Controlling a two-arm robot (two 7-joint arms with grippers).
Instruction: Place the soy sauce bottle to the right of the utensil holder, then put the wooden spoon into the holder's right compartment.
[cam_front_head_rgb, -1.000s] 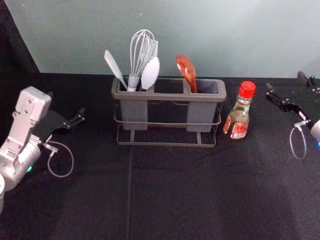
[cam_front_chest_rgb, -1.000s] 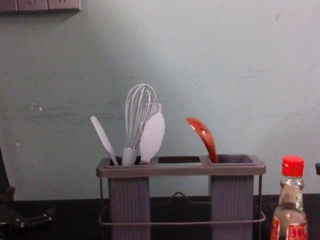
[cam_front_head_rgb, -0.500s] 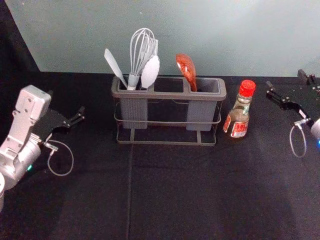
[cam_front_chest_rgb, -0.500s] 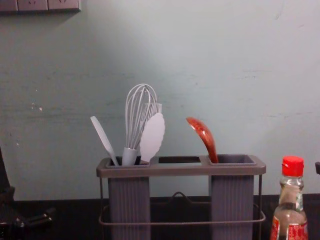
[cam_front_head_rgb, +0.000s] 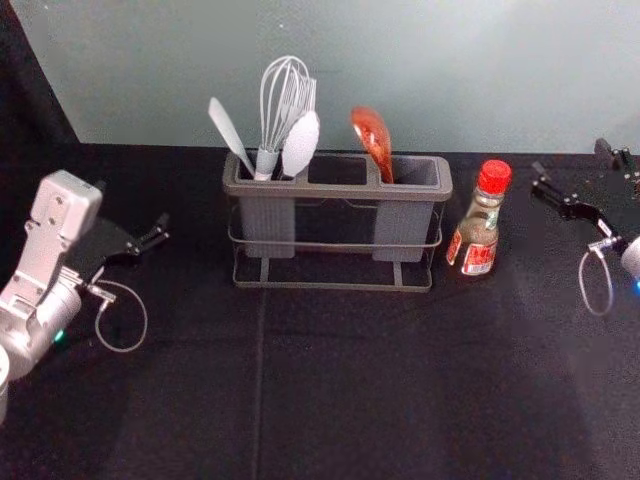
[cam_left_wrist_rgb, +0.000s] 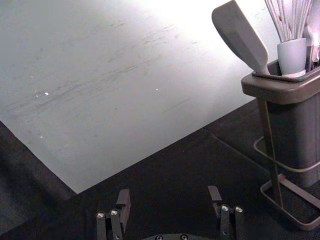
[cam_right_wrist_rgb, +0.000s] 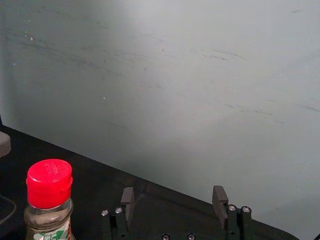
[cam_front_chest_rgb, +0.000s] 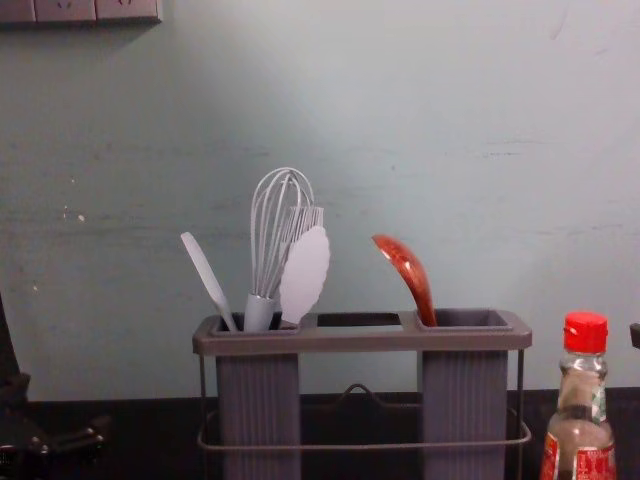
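Observation:
The soy sauce bottle (cam_front_head_rgb: 477, 225), red-capped, stands upright just right of the utensil holder (cam_front_head_rgb: 340, 190). In the holder's right compartment the wooden spoon (cam_front_head_rgb: 374, 138) leans with its reddish bowl up. My right gripper (cam_front_head_rgb: 570, 178) is open to the right of the bottle, touching nothing. At the far left my left gripper (cam_front_head_rgb: 140, 228) is open and holds nothing. The left wrist view has the left gripper (cam_left_wrist_rgb: 170, 205) beside the holder's left end (cam_left_wrist_rgb: 285, 90). In the right wrist view the right gripper (cam_right_wrist_rgb: 173, 205) is apart from the bottle (cam_right_wrist_rgb: 49, 200).
A whisk (cam_front_head_rgb: 284, 100), a white spatula (cam_front_head_rgb: 229, 133) and another white utensil (cam_front_head_rgb: 301, 146) stand in the holder's left compartment. Behind the black-covered table (cam_front_head_rgb: 340, 390) rises a pale wall (cam_front_head_rgb: 450, 70). Sockets (cam_front_chest_rgb: 95, 10) are fixed high on the wall.

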